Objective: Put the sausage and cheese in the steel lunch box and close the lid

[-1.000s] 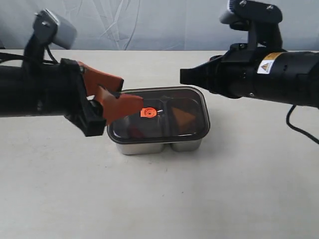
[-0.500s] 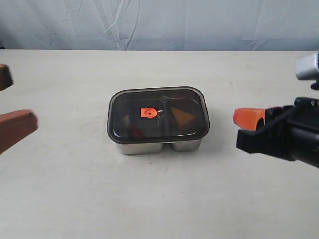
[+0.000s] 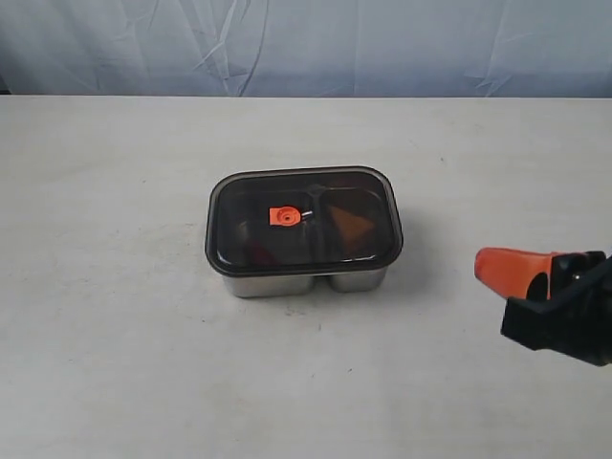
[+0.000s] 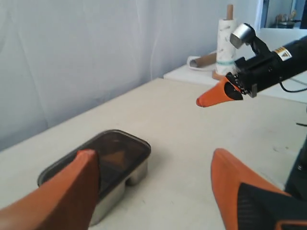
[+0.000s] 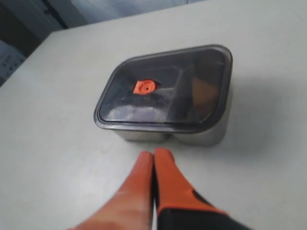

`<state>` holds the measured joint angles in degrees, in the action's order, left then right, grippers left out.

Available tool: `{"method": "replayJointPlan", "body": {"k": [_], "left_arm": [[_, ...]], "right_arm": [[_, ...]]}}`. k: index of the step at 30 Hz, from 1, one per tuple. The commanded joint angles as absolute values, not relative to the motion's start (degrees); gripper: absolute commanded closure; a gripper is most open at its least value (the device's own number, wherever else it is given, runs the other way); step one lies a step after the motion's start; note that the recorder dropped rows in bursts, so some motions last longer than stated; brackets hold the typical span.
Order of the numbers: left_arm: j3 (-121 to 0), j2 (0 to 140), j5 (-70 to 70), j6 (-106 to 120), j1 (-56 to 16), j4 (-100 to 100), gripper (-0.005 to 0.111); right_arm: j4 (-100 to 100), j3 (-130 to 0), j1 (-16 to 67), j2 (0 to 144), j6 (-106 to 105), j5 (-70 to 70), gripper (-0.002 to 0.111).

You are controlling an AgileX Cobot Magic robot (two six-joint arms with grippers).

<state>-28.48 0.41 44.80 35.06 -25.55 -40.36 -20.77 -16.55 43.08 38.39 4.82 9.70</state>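
Two claws stand clear of the steel lunch box: my left claw gapes wide, empty; my right claw pinched closed, empty, box ahead of its tips. Lid sits on it; cheese and sausage show beneath.

The smoky lid is dimming everything beneath it. The sausage is showing only as a reddish smear and the cheese as a dull orange wedge, its holes impossible to make out. The right gripper is running off the exterior view's edge. The fingers of the left gripper are getting cropped in its own wrist view.
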Motion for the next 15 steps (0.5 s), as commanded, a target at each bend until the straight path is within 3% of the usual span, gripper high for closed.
{"method": "replayJointPlan", "body": {"k": [1,15], "left_arm": [[-28.3,0.0,51.6,32.1,-25.8,-40.8,0.044],[-28.3,0.0,55.5,32.1,-25.8,-41.7,0.044]], "right_arm": [[-22.0,-16.3,43.3,38.0,4.8,17.3,0.109],[-23.5,-16.3,43.3,38.0,4.9,22.2,0.109]]}}
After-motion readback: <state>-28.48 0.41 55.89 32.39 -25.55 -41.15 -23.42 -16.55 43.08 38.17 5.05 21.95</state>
